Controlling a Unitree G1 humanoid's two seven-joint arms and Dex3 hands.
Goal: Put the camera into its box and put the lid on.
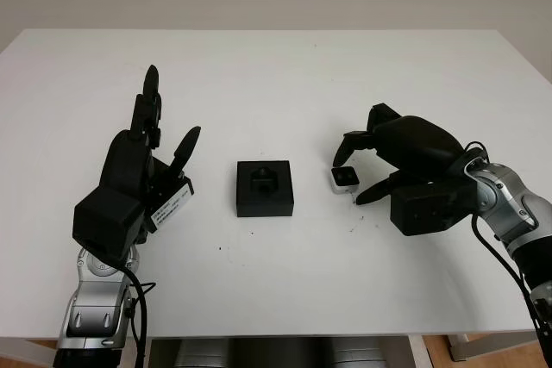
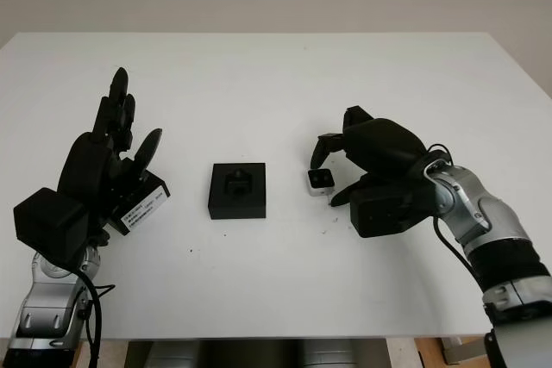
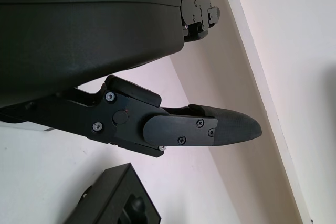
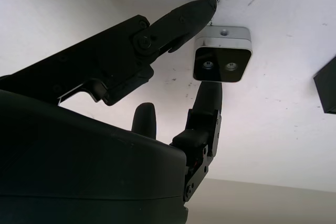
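right hand (image 1: 362,171) curled round camera (image 1: 345,179), fingers flanking, not yet clamped | box (image 1: 265,188) open-topped mid counter (image 1: 276,75), ready | left hand (image 1: 147,161) open, raised left, idle

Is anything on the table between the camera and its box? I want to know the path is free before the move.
Nothing visible. Bare white table lies between the camera and the black box. The right hand is curled around the camera; the left hand is off to the box's other side.
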